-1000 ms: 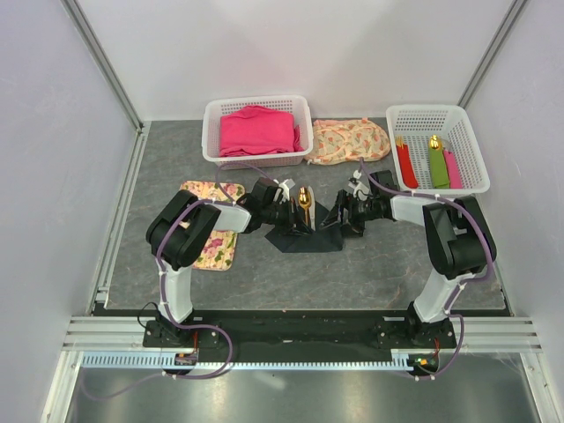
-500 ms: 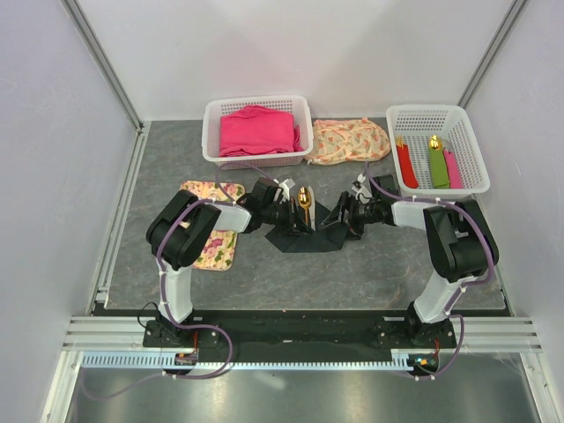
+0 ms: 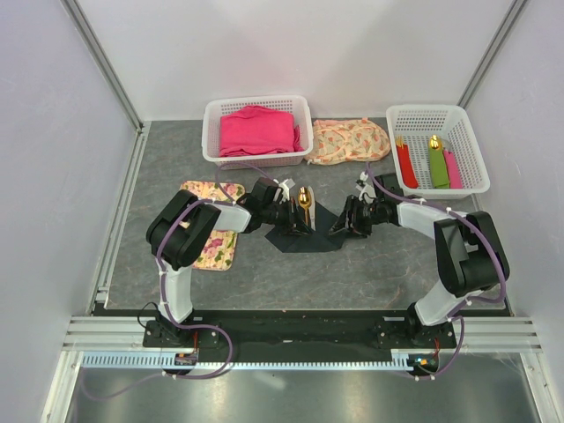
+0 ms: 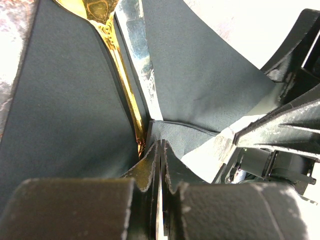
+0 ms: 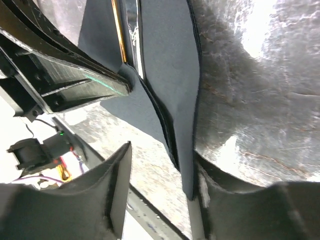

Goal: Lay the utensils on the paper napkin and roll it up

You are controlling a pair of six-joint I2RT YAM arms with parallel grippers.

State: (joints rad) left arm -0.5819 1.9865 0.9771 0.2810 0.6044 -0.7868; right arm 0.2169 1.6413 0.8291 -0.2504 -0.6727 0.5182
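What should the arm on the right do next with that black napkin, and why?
Probably close the right gripper on the raised edge of the paper napkin. That edge stands between its parted fingers, not yet clamped. The left gripper is pinched shut on the napkin's other fold, with the utensils lying inside, so a second hold would likely let both arms start rolling.

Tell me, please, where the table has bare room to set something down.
Bare tabletop lies between the paper napkin and the arm bases, and left of the pink-cloth basket. The centre is crowded: the left gripper and right gripper meet at the napkin.
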